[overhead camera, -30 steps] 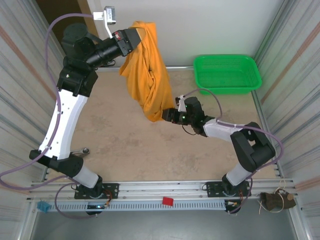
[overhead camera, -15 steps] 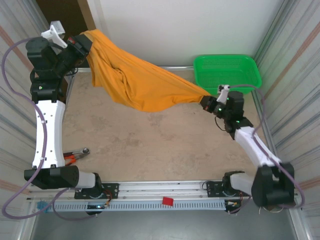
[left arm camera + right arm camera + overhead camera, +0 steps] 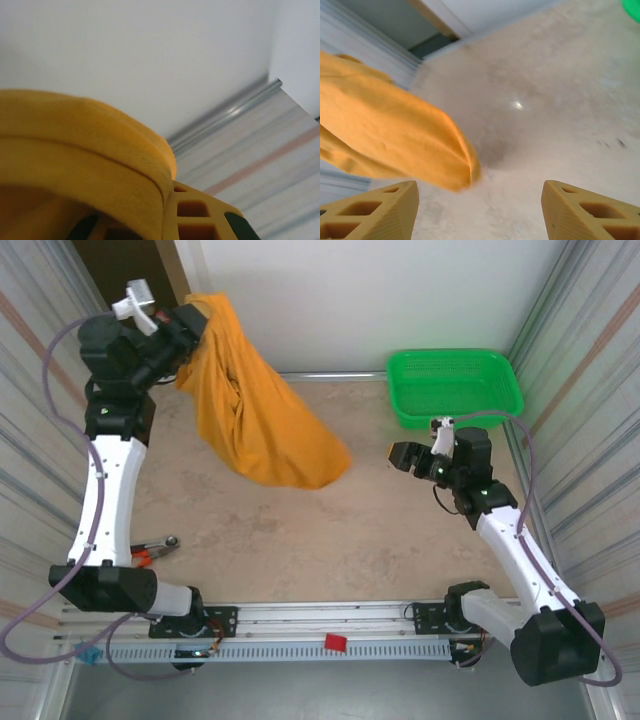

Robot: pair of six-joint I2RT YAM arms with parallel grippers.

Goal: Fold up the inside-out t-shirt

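One end pinched: left jaws closed on mustard-orange t-shirt [image 3: 262,430], hanging bunched, low end near counter [image 3: 300,540]. Right jaws open, empty, well apart. Best: grasp loose low end, spread flat before folding.

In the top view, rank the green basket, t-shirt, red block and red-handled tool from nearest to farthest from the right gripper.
From the right gripper:
1. Green basket, just behind it.
2. T-shirt, on its left.
3. Red block, on the near rail.
4. Red-handled tool, near left.
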